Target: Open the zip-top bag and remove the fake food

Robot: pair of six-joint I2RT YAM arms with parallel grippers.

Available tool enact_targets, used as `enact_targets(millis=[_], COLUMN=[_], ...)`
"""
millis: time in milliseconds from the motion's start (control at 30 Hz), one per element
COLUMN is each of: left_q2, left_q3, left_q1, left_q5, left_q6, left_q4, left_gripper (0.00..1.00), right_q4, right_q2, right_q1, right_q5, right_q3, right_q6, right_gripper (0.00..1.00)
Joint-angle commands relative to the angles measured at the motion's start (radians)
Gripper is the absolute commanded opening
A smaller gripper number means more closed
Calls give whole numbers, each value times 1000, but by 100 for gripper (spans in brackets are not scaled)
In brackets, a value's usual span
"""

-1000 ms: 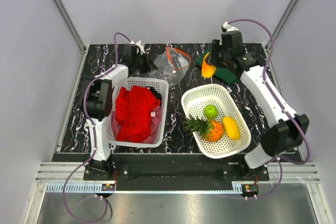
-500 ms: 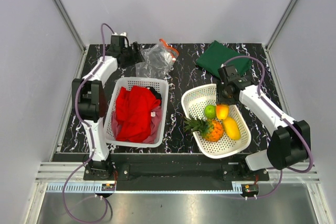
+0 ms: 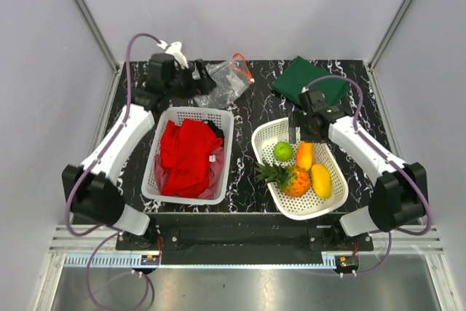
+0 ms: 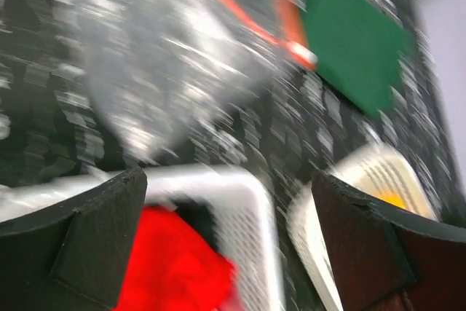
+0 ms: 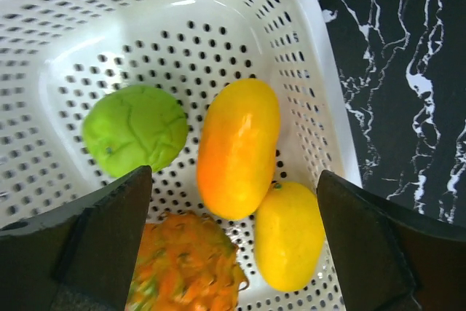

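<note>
The zip-top bag [image 3: 224, 82] lies crumpled at the back of the table, its red-orange zip strip [image 3: 242, 64] at the far end. My left gripper [image 3: 195, 78] hovers open just left of the bag and holds nothing. Its wrist view is motion-blurred and shows the bag [image 4: 164, 56] ahead and black fingers [image 4: 80, 242] apart. The fake food sits in the right white basket [image 3: 320, 207]: a green fruit [image 5: 135, 129], an orange oblong piece [image 5: 239, 147], a yellow piece [image 5: 290, 234] and a pineapple [image 5: 186, 267]. My right gripper [image 3: 294, 133] is open above them.
A left white basket [image 3: 226, 125] holds a red cloth [image 3: 189, 154] right beneath my left arm. A dark green cloth [image 3: 309, 81] lies at the back right behind the right basket. Grey walls close in the black marbled table [image 3: 244, 180].
My right gripper carried the orange oblong piece from over the green cloth to the right basket and opened, leaving it there. My left gripper opened off the bag, and the bag shifted.
</note>
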Motion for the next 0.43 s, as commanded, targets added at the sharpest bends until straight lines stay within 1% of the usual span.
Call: enact_targets(millis=[0,33,67,100,133,167,200,233,267,300,333,367,400], left_q2=[-217,-315,-365,-412,-514,-561,-615,-708,-765,-813,-860,-974,-1027], left_q3=[-207,-310,-362,-416,-518,-566,-611,-695,-737,-780,-864,-905,-979], left_q1=[-149,-176,-230,-254,-280,-334,-360,-411,-437,-458,-489,-498,-503], left_q5=[72,80,81,80,80,84,74,64,52,34,29,29,44], left_q6=[-57,-72,-114,-144,-174,-221,-238,-253,-278,-292,-307,-351,-382], left_q4=[159,193,230,304,343,380,432,451,471,513,537,567,647], left_gripper=[99,99,99,99,99,99,99,99,99,99,99,99,99], right_q4=[-13,-16,-7,4,36,54,69,94,112,126,154,168,178], right_q2=[-161,-192,-225,-300,-342,-383,-469,-510,-556,-645,-694,-742,-838], right_q1=[11,11,11,11,11,10,11,13,13,13,13,13,13], right_q5=[-104,-138,-171,-241,-277,-314,-384,-417,-449,-515,-538,-561,-614], right_q3=[79,68,56,36,-17,-49,-111,-143,-177,-241,-272,-296,-321], right_q6=[98,122,170,194,251,280,305,354,374,383,424,438,455], right_gripper=[100,100,100,100,100,100,100,100,100,100,100,100,100])
